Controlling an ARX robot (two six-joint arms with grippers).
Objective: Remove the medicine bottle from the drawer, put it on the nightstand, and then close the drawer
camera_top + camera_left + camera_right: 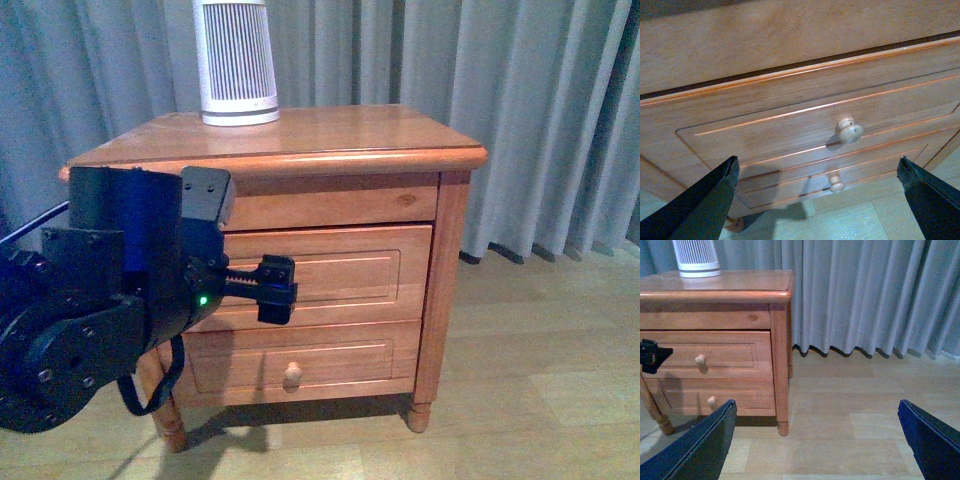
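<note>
The nightstand [330, 130] is showing a warm reddish-brown, with fine darker grain running along its top. The drawer [350, 272] front is wearing the same tone, with brighter orange lines tracing its recessed panel. Its round knob [849, 130] is looking paler, a light tan with dark specks. The device [236, 60] is gleaming white, striped with thin vertical grey slats. The curtain [520, 90] is hanging blue-grey, shaded in vertical bands. The floor [540, 390] is showing pale yellowish wood planks. The left arm [110, 280] is appearing black and dark blue, a small green light [203, 299] glowing on it, and the right gripper [816, 407] is showing near-black fingers [695, 455]
</note>
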